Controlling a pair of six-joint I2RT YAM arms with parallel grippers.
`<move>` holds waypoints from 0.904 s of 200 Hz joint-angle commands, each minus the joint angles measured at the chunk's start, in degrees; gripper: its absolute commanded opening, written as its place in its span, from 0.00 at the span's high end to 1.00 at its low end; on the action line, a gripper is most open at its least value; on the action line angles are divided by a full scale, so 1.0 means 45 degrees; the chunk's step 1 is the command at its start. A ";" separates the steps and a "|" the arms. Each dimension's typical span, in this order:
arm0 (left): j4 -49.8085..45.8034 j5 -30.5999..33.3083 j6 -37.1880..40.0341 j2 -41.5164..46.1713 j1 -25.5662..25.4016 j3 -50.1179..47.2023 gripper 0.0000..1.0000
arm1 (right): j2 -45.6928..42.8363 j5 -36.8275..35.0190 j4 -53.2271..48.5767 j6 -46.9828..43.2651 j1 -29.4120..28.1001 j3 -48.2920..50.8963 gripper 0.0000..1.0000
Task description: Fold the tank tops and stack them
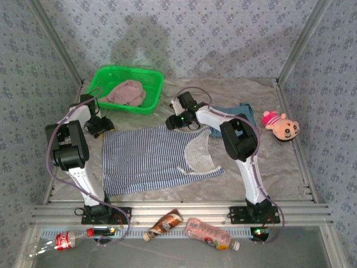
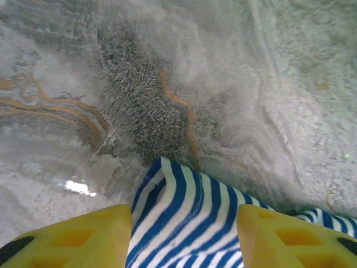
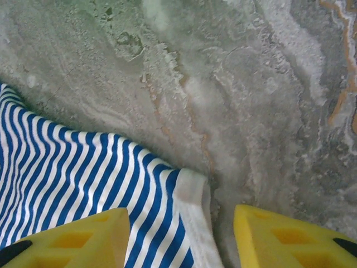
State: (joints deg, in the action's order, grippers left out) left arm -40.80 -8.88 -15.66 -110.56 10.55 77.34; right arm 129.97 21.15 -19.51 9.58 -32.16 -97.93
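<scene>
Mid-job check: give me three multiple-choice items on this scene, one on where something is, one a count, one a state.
1. The pink tank top lies: A on the floor; B in the green basket; C on a wall.
2. The bottles at the near edge number: A one; B three; C five.
3. The striped tank top is: A rolled up; B folded square; C spread open.
Key: B, it sits bunched inside the basket; B, three lie along the near rail; C, it lies flat on the table.

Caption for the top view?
Left gripper and right gripper at the far corners of the striped top; pink top in basket.
</scene>
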 commanded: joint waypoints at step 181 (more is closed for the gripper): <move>-0.0246 -0.0914 0.1019 0.0021 0.0435 0.0608 1.00 | 0.1149 0.0656 -0.0061 0.0285 -0.0086 -0.2105 0.90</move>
State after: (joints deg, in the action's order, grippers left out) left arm -39.59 -13.28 -12.34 -111.94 12.38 78.35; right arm 135.44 23.14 -20.64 11.29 -32.51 -105.60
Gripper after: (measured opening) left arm 0.048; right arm 0.123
